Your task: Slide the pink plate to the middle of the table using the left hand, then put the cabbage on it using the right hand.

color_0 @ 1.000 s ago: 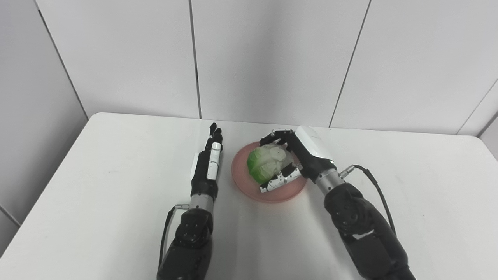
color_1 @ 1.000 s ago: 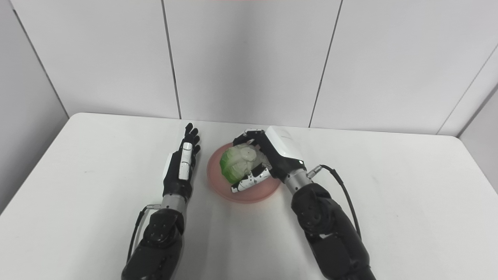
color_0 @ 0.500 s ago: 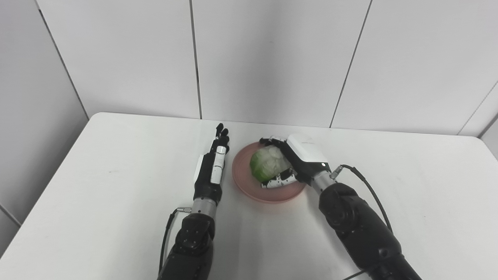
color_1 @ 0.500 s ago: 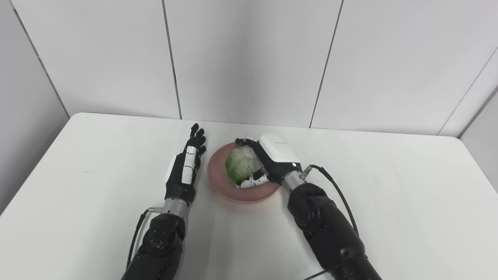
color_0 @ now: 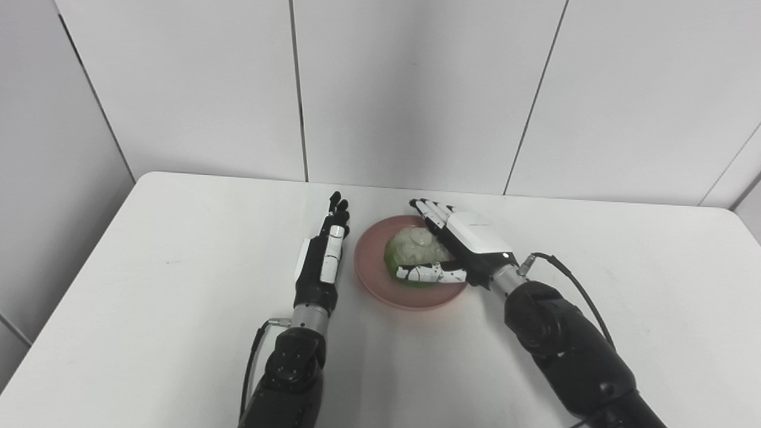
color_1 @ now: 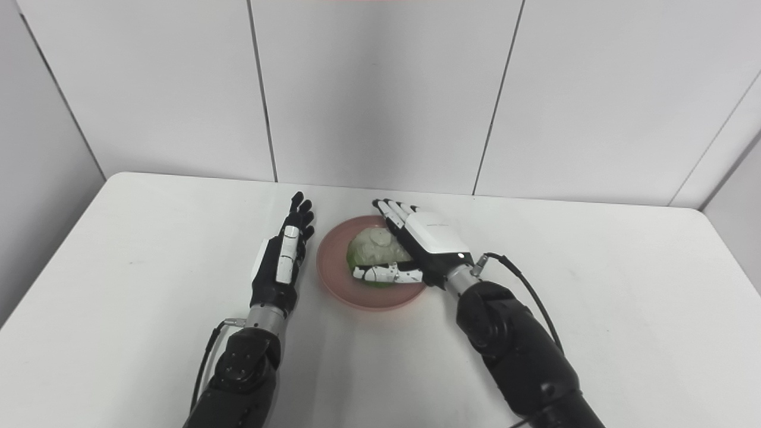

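The pink plate (color_0: 386,290) lies near the middle of the white table (color_0: 148,285). The green and white cabbage (color_0: 412,254) rests on the plate. My right hand (color_0: 469,244) is open just right of the cabbage, its fingers (color_0: 429,212) stretched straight past the cabbage's far side and its thumb lying along the near side. My left hand (color_0: 321,255) is open and flat, fingers straight, on edge just left of the plate and apart from it. Both hands also show in the right eye view, the left hand (color_1: 280,258) and the right hand (color_1: 431,238).
The table's back edge meets a white panelled wall (color_0: 416,89). A black cable (color_0: 571,279) loops from my right wrist over the table.
My right hand has lowered the cabbage onto the plate and opened its fingers off it. My left hand shifted slightly right, toward the plate, then stayed still.
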### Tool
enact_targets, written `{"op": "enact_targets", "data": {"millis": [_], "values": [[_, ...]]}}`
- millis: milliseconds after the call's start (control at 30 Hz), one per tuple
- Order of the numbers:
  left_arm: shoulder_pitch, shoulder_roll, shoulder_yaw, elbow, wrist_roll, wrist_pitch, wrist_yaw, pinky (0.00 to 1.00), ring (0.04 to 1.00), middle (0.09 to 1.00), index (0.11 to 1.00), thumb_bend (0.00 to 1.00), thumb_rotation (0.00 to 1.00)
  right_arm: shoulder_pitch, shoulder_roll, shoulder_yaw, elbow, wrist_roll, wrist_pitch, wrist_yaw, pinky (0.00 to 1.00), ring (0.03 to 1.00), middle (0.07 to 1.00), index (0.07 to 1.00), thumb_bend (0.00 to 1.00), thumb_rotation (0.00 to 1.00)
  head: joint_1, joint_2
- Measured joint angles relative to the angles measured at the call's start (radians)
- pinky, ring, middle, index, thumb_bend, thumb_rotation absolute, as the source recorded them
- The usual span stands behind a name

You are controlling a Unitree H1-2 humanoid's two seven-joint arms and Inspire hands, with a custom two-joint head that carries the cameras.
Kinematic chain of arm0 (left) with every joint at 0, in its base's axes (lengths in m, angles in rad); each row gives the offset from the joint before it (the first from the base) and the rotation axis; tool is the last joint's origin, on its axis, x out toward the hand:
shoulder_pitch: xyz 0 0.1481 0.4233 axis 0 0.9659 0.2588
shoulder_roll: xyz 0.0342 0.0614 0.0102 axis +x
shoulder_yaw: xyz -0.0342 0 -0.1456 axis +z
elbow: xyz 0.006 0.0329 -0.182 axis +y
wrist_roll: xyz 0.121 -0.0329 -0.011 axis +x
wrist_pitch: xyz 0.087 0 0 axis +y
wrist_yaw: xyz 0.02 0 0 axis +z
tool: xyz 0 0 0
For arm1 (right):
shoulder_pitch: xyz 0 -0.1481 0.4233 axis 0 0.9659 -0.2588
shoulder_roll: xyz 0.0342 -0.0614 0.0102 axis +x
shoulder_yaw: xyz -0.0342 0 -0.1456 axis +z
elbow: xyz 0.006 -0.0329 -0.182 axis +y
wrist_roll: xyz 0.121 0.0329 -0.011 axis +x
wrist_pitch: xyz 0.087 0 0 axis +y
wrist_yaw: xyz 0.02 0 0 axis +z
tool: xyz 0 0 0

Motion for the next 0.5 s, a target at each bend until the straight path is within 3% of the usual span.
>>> {"op": "enact_targets", "data": {"millis": [133, 233, 300, 333, 500], "values": [[0.011, 0.01, 0.005, -0.027, -0.002, 0.026, -0.005, 1.0, 1.0, 1.0, 1.0, 0.75, 1.0, 0.055, -0.001, -0.029, -0.042, 0.047, -0.019, -0.007, 1.0, 1.0, 1.0, 1.0, 0.99, 0.87, -0.006, 0.008], [0.027, 0.016, 0.005, -0.052, -0.003, 0.039, -0.013, 1.0, 1.0, 1.0, 1.0, 0.75, 1.0, 0.119, 0.026, -0.118, -0.068, 0.169, -0.074, -0.043, 1.0, 1.0, 1.0, 1.0, 0.97, 0.83, -0.017, 0.015], [0.044, 0.023, 0.009, -0.073, -0.005, 0.046, -0.019, 1.0, 1.0, 1.0, 1.0, 0.75, 1.0, 0.169, 0.059, -0.174, -0.101, 0.252, -0.099, -0.074, 1.0, 1.0, 1.0, 1.0, 0.96, 0.85, -0.02, 0.02], [0.049, 0.025, 0.012, -0.078, -0.007, 0.048, -0.021, 1.0, 1.0, 1.0, 1.0, 0.75, 1.0, 0.189, 0.069, -0.187, -0.113, 0.283, -0.109, -0.078, 1.0, 1.0, 1.0, 1.0, 0.94, 0.91, -0.021, 0.018], [0.077, 0.027, 0.014, -0.107, -0.026, 0.057, -0.043, 1.0, 1.0, 1.0, 1.0, 0.75, 1.0, 0.236, 0.115, -0.266, -0.162, 0.4, -0.116, -0.091, 1.0, 1.0, 1.0, 1.0, 0.86, 0.92, -0.028, 0.026]]}}
